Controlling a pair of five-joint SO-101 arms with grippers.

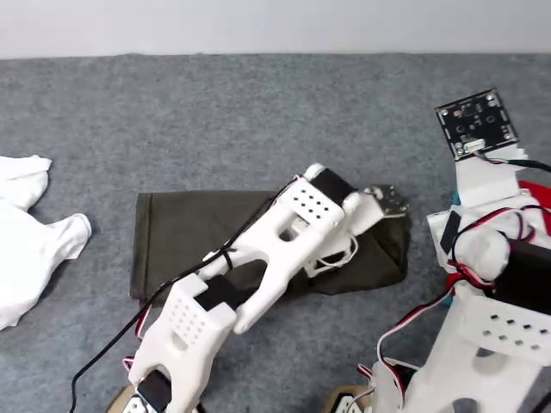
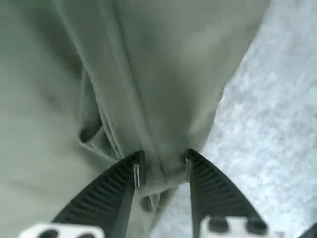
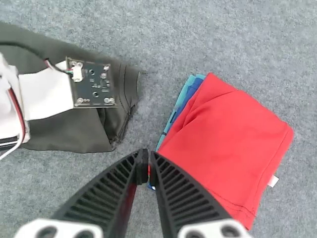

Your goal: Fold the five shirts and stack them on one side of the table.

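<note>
Right now the left fingers (image 2: 136, 168) are pinching a bunched fold of the olive shirt (image 1: 181, 232), at an edge of it next to the bare grey surface (image 1: 258, 112). That shirt lies partly folded in the middle of the surface, and the left arm reaches across it. The right fingers (image 3: 148, 159) are pressed together with nothing between them, above the surface between the olive shirt and a folded red shirt (image 3: 228, 144). The red shirt sits on blue cloth (image 3: 184, 96), whose edge peeks out from underneath at the left side. A white shirt (image 1: 26, 232) lies crumpled at the far left edge, well apart from the others.
</note>
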